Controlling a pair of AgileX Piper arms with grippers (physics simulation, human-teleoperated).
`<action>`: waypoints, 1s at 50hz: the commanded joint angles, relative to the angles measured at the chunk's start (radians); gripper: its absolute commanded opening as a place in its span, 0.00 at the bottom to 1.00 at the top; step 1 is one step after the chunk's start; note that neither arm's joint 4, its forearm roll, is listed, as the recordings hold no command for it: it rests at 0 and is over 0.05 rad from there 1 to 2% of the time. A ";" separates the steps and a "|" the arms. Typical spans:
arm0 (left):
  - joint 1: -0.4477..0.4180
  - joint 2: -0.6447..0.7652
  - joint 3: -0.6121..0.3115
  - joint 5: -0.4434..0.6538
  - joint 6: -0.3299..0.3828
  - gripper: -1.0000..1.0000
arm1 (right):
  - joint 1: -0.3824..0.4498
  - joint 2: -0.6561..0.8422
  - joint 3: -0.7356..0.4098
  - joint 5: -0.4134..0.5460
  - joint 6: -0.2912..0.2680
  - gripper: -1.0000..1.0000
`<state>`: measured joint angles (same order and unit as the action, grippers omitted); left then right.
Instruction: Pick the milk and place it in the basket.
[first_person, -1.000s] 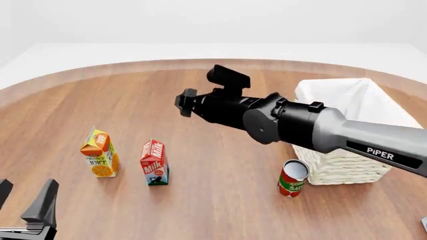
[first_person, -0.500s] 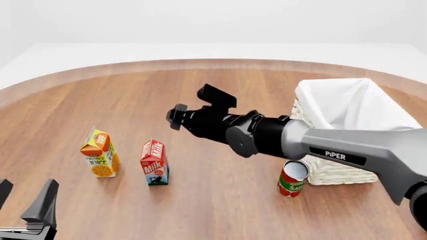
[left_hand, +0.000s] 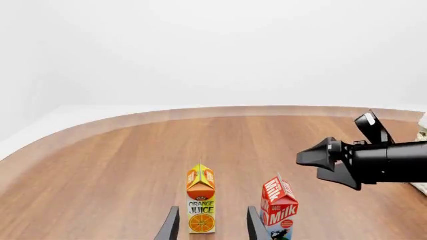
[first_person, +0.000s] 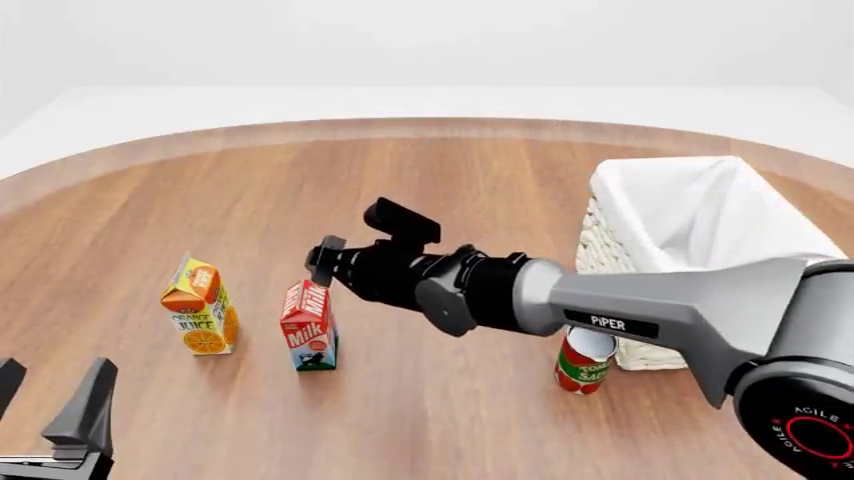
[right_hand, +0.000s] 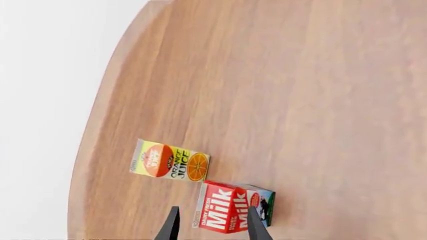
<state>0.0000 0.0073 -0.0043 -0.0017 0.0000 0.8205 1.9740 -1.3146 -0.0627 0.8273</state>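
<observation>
The milk (first_person: 308, 326) stands upright on the wooden table, a red-topped carton with a blue-and-white base. My right gripper (first_person: 324, 262) is open and empty, just above and behind the milk's top, not touching it. In the right wrist view the milk (right_hand: 230, 207) lies between the spread fingertips (right_hand: 172, 226). The whitish wicker basket (first_person: 663, 170) with a white liner stands at the right. My left gripper (first_person: 54, 420) is open and empty at the near left edge. The left wrist view shows the milk (left_hand: 279, 207) and the right gripper (left_hand: 323, 160) above it.
An orange-yellow juice carton (first_person: 200, 306) stands just left of the milk; it also shows in the right wrist view (right_hand: 170, 162) and the left wrist view (left_hand: 201, 200). A red can (first_person: 583, 360) stands in front of the basket. The right arm (first_person: 627, 310) crosses in front of the basket.
My right arm has swung left and down, away from the basket, bringing its gripper to just above the milk. The left gripper and the cartons have not moved.
</observation>
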 joint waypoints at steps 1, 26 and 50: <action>0.000 0.000 0.000 0.000 0.000 1.00 | 0.015 0.035 -0.016 -0.007 0.019 1.00; 0.000 0.000 0.000 0.000 0.000 1.00 | 0.037 0.101 -0.045 -0.025 0.050 1.00; 0.000 0.000 0.000 0.000 0.000 1.00 | 0.042 0.141 -0.071 -0.036 0.059 1.00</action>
<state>0.0000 0.0073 -0.0043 -0.0017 0.0000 0.8605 2.0965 -1.3751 -0.0931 0.8817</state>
